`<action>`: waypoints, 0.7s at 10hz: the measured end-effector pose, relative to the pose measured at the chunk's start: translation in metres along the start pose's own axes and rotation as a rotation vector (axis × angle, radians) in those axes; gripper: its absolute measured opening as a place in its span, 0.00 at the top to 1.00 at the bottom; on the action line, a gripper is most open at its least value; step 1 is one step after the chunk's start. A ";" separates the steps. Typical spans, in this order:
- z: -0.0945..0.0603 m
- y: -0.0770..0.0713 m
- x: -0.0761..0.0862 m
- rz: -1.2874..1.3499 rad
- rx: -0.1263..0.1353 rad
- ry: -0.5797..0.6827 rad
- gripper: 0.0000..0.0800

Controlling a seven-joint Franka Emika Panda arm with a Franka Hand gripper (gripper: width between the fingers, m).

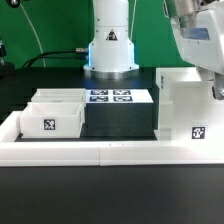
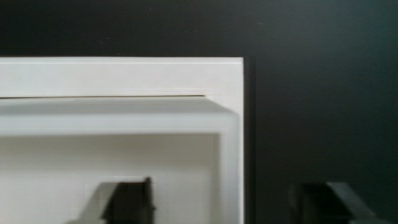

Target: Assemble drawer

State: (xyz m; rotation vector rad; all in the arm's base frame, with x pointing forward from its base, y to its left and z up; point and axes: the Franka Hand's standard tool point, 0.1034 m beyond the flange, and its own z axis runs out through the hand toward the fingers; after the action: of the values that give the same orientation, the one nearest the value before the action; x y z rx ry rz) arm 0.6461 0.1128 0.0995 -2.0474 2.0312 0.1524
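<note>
The tall white casing (image 1: 185, 112) of the drawer stands at the exterior view's right, with a square tag on its front. Two small white open-top trays (image 1: 50, 115) sit together at the exterior view's left, and the front one shows a tag. My gripper (image 1: 214, 88) hangs over the casing's far right top edge. In the wrist view the casing's corner (image 2: 125, 120) takes up the lower left. My gripper (image 2: 228, 205) is open. One dark finger (image 2: 125, 200) is over the white part and the other is over the black table, with the casing's side wall between them.
The marker board (image 1: 110, 97) lies flat between the trays and the casing, in front of the robot base (image 1: 108, 50). A long low white border rail (image 1: 100, 150) runs along the front of the black table.
</note>
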 end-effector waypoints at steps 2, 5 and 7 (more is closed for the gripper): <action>0.000 0.000 0.000 0.000 0.001 0.000 0.21; -0.012 0.004 0.006 -0.126 -0.007 -0.009 0.20; -0.032 0.009 0.012 -0.224 0.000 -0.019 0.19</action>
State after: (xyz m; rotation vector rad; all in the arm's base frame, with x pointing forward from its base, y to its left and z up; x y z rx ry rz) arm 0.6342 0.0932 0.1261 -2.2456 1.7740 0.1283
